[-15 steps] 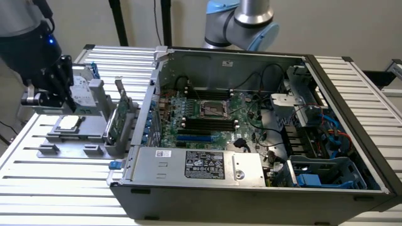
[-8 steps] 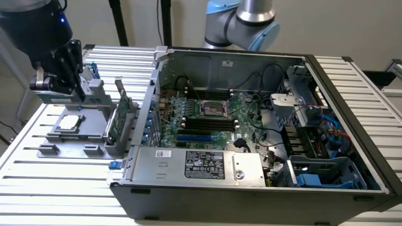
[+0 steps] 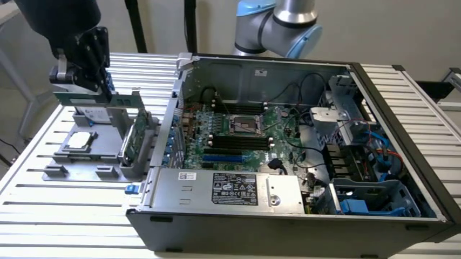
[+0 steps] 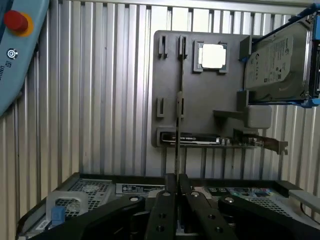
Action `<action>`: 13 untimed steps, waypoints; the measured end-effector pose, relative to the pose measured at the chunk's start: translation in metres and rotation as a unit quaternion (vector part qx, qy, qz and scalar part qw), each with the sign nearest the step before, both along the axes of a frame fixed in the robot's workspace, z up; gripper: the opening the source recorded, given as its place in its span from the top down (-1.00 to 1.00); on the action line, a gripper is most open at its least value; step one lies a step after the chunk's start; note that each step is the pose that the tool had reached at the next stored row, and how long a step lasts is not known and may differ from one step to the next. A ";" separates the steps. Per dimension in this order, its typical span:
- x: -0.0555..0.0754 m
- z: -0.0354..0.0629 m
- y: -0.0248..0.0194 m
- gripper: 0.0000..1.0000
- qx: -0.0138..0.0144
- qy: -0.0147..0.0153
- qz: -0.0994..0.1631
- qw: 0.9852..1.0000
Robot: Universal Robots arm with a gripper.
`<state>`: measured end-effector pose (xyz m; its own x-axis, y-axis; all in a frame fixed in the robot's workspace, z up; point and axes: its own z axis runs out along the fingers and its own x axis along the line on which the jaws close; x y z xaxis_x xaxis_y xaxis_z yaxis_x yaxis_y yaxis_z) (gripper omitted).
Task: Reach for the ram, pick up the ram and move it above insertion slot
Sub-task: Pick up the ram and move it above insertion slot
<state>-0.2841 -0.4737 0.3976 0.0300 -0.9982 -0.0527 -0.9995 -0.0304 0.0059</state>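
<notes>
My gripper (image 3: 88, 89) is shut on the ram (image 3: 72, 98), a narrow green stick held level just above the grey holder (image 3: 101, 154) at the exterior view's left. In the wrist view the ram (image 4: 178, 130) shows edge-on as a thin line running out from between the black fingers (image 4: 162, 210), with the gripper (image 4: 176, 184) closed around its middle. The dark memory slots (image 3: 241, 143) lie on the motherboard inside the open computer case (image 3: 216, 216), well to the exterior view's right of the gripper.
The holder also carries a tall green expansion card (image 3: 134, 137) with a metal bracket (image 4: 260, 145), a processor chip (image 4: 212, 55) and a hard drive (image 4: 277, 62). A pendant with a red button (image 4: 15, 22) lies on the slatted table (image 3: 43, 216). The case wall (image 3: 176, 108) stands between holder and motherboard.
</notes>
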 end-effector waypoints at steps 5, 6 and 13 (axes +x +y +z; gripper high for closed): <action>0.018 0.0021 0.0026 0.73 0.001 0.000 0.000 1.000; 0.022 0.0021 0.0032 0.73 0.001 0.000 0.000 1.000; 0.049 0.0024 0.0072 0.73 0.001 0.000 0.000 1.000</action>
